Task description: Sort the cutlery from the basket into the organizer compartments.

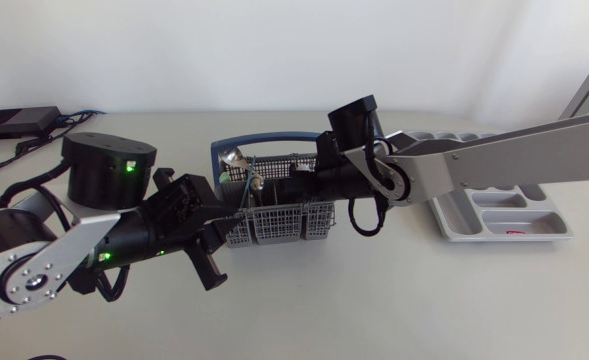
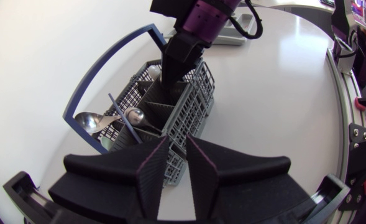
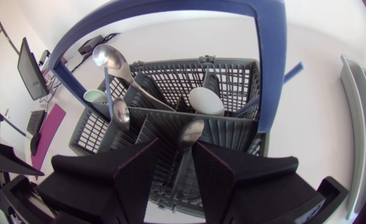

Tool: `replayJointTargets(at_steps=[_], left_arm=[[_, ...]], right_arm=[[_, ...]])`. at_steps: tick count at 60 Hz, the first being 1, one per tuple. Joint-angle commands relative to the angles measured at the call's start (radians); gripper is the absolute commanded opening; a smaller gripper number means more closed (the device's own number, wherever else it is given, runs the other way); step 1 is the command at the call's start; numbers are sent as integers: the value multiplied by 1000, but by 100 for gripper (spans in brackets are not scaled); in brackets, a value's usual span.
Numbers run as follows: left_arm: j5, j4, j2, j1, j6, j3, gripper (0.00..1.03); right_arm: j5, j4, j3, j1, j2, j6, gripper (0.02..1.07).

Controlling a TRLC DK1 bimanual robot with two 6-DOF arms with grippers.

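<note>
Standing in the grey basket (image 1: 274, 228) at the table's middle, a spoon (image 3: 191, 132) rises between the right gripper's (image 3: 175, 148) narrowly parted fingers, seemingly lined up for a pinch but not yet clamped. The left gripper (image 2: 178, 140), also narrowly parted and empty, hangs at the basket's 8 o'clock, probably to keep clear. The organizer (image 1: 494, 218) lies at 3 o'clock.
</note>
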Motion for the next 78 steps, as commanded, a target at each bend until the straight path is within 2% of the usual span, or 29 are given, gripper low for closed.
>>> replayJointTargets(at_steps=[1, 37, 40, 52, 55, 78], left_arm=[[0, 14, -7, -8, -17, -25, 22], [0, 25, 1, -22, -20, -32, 22], [0, 26, 1, -24, -20, -33, 22], [0, 26, -1, -24, -20, -36, 22], [0, 28, -1, -25, -20, -36, 22], [0, 31, -1, -30, -20, -36, 22]], right_arm=[[16, 18, 7, 5, 14, 26, 44], [62, 66, 8, 16, 21, 26, 37], [63, 78, 5, 16, 21, 26, 31], [69, 91, 5, 20, 27, 23, 24], [69, 92, 5, 22, 27, 22, 19], [42, 103, 5, 25, 40, 20, 8]])
